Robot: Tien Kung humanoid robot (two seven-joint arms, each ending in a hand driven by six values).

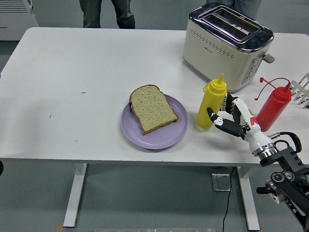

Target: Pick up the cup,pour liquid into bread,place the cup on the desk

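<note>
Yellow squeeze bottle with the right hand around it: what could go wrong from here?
1. The yellow bottle already leans away from the plate; the right hand wraps only its lower half, so it may tip or slip on lifting.
2. The red bottle stands just behind the hand and could be knocked.
3. Squeezing early could spill short of the bread.

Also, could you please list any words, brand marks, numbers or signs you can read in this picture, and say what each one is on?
No text can be read with certainty.
Toaster: a small dark mark on its cream side, probably a brand logo, too small to read.
Yellow squeeze bottle: no label visible.
Red squeeze bottle: no label visible.
Purple plate and bread slice: no markings.
</note>
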